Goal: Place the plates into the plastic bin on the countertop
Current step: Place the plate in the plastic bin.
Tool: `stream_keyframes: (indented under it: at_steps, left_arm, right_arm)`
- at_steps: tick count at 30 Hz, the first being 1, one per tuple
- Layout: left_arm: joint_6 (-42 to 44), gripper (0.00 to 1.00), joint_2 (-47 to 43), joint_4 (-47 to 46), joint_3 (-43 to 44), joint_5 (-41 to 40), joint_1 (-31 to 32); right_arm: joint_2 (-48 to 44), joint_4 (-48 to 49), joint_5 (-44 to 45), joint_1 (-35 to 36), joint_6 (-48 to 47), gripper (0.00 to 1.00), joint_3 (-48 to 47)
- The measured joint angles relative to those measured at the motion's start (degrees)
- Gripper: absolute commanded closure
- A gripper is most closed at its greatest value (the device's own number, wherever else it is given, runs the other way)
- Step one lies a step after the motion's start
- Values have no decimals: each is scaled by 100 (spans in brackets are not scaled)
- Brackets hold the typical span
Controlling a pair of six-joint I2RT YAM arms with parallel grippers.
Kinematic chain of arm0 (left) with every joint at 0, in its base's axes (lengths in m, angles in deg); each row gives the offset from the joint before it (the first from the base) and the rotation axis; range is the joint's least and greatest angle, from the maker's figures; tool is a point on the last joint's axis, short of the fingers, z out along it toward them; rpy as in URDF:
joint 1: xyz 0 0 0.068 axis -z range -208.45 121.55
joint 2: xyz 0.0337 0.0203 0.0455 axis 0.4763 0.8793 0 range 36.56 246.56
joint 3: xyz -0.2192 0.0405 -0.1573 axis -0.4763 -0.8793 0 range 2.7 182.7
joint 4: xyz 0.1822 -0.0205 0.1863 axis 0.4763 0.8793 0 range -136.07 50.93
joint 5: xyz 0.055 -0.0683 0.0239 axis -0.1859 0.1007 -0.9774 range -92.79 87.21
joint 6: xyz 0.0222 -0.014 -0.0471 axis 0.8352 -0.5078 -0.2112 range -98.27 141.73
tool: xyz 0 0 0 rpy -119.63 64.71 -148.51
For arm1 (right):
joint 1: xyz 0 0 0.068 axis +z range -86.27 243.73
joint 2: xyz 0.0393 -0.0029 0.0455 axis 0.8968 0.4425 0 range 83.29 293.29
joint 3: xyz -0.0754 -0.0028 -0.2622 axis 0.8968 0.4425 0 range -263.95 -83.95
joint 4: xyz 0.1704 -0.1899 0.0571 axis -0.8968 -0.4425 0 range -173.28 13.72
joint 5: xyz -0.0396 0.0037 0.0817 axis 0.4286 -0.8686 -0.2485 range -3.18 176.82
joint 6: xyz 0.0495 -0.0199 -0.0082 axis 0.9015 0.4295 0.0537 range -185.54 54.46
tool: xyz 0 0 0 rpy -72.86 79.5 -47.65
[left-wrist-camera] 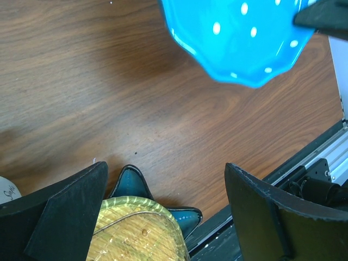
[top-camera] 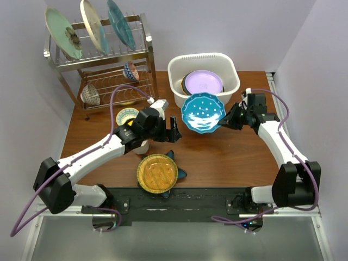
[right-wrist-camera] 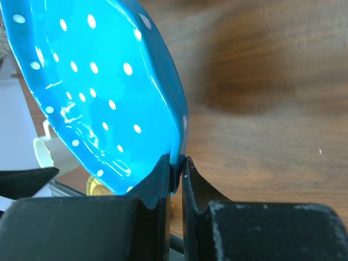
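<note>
Two-plus plates [top-camera: 203, 82] sit in the plastic bin [top-camera: 231, 87]; our right gripper [right-wrist-camera: 176, 166] clamps the blue dotted plate [top-camera: 202, 112] beside it. Our left gripper [left-wrist-camera: 166, 171] gapes empty; others wait.

Bright, even light, glare on the blue dotted plate [right-wrist-camera: 98, 92] (blurry countertop [right-wrist-camera: 272, 70] behind).

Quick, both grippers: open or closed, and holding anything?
Left gripper: open, holding nothing.
Right gripper: closed on the rim of the blue dotted plate.
</note>
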Motion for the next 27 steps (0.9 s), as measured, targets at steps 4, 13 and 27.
stream_keyframes:
  at_steps: [4, 13, 27]
  left_arm:
    - [7, 7, 0, 31, 0, -20, 0]
    - [22, 7, 0, 96, 20, -42, 0]
    - [57, 7, 0, 111, 20, -37, 0]
  right_arm:
    - [256, 13, 4, 0, 4, 100, -398]
    - [1034, 94, 4, 0, 79, 100, -1320]
    - [2050, 286, 2, 0, 376, 100, -2380]
